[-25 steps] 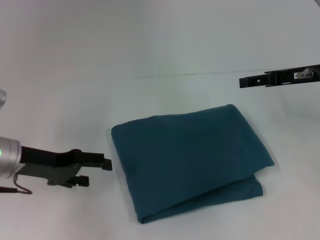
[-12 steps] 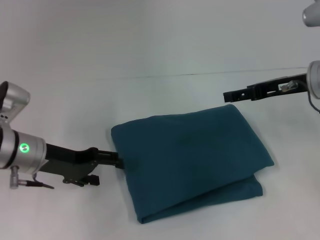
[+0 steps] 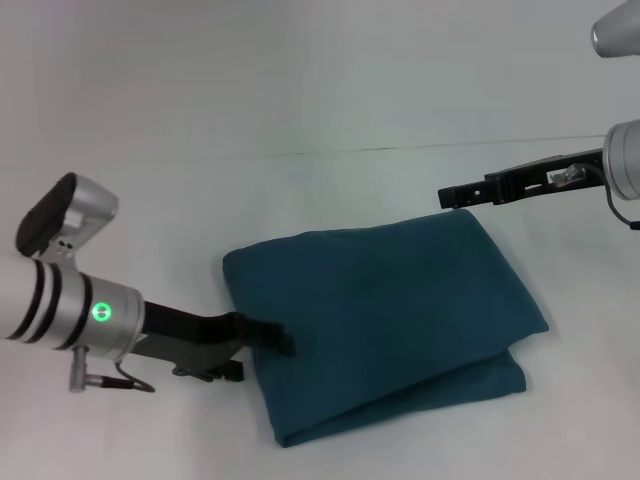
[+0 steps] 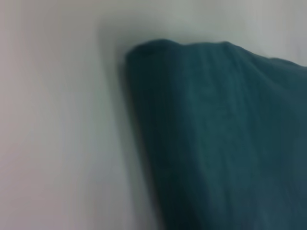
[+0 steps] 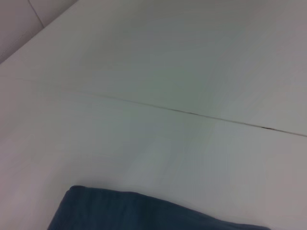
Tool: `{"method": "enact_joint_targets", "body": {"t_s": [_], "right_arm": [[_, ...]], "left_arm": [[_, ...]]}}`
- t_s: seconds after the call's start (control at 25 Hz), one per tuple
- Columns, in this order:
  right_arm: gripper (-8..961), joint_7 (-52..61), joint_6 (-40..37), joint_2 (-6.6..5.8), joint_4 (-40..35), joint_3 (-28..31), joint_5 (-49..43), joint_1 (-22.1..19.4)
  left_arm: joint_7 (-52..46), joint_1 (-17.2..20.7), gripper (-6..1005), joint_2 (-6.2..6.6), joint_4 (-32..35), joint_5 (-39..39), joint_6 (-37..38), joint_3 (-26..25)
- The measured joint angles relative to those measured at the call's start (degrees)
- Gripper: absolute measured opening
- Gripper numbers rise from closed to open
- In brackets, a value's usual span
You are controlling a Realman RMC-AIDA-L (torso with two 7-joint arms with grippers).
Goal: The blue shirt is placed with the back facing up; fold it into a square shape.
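Left to right. The left pincer (image 3: 278, 338), black and carried on a silver arm with a green indicator light, has advanced over the last second from bare surface just beside the cloth to the left-hand border of the blue shirt (image 3: 375, 325), a plain dark teal-blue T-shirt of soft knit fabric; its tip now lies over that border, about halfway along it. Its fingers are spread fully open, and no fabric is seen raised. The left wrist view shows only the rounded far-left corner of the folded cloth (image 4: 220, 139) close by, with pale surface beside it. The shirt itself has not shifted: it lies near the middle of the white surface (image 3: 320, 110) as a compact, roughly square bundle, its doubled layers showing along the near-right edge. The right pincer (image 3: 445, 195), a thin black bar, has moved inward from the right and is now just beside the shirt's far-right corner, well above the surface; its state cannot be told. The right wrist view shows that far edge (image 5: 144, 211) and a seam line in the surface beyond. Judged from the shape, the folding is largely done; both arms closing on opposite edges suggests a final fold or squaring adjustment is in preparation.
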Motion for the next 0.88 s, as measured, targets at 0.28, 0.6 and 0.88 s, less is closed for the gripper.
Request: {"method": "enact_joint_targets", "body": {"t_s": [0.28, 0.6, 0.88], "right_arm": [[888, -0.01, 0.29, 0.00, 0.13, 0.00, 0.10, 0.30], [888, 0.00, 0.40, 0.05, 0.19, -0.01, 0.19, 0.12], [889, -0.06, 0.97, 0.16, 0.37, -0.29, 0.60, -0.26]], "left_arm": [[0.86, -1.55, 920, -0.84, -0.40, -0.02, 0.01, 0.00], [1.02, -0.96, 919, -0.94, -1.17, -0.21, -0.70, -1.46], [1.14, -0.91, 689, -0.76, -1.40, -0.30, -0.54, -1.26]]}}
